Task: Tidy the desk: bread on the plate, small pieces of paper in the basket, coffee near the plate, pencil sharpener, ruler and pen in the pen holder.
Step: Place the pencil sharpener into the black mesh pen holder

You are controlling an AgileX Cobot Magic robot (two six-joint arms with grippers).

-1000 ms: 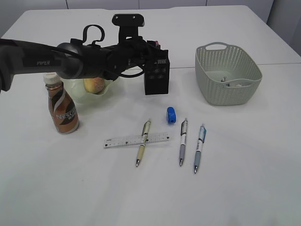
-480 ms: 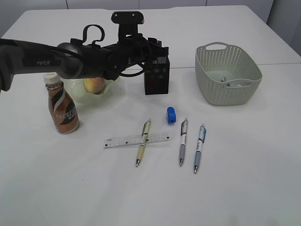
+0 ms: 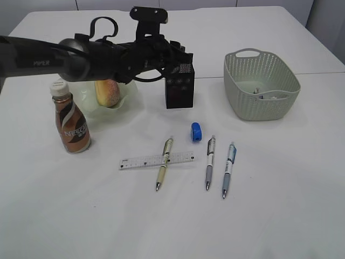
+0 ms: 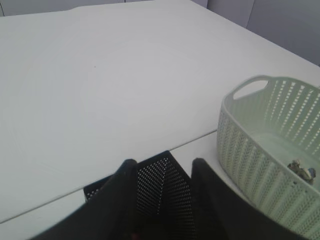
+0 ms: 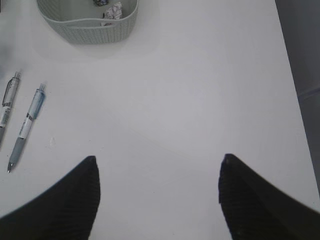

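Observation:
My left gripper [image 3: 179, 58] hovers over the black pen holder [image 3: 179, 85], open; in the left wrist view the left gripper [image 4: 163, 162] has the pen holder's mesh corner [image 4: 160, 182] showing between its fingers. The bread [image 3: 108, 93] lies in the green plate [image 3: 129, 100], and the coffee [image 3: 70, 123] stands beside it. A pen [image 3: 164, 168] lies across the ruler [image 3: 141, 161]. Two more pens [image 3: 209, 162] and the blue pencil sharpener [image 3: 196, 132] lie nearby. Paper pieces [image 5: 114, 10] sit in the basket [image 3: 260, 86]. My right gripper [image 5: 158, 159] is open above the bare desk [image 5: 200, 100].
The left arm stretches from the left edge across the plate to the pen holder. The basket [image 4: 250, 140] stands right of the holder, paper [image 4: 300, 170] inside. Two pens [image 5: 27, 125] lie left of the right gripper. The desk's right edge [image 5: 295, 75] is close by.
The left arm has risen a little over the pen holder, so more of the bread shows in the plate. Objects on the desk have not moved.

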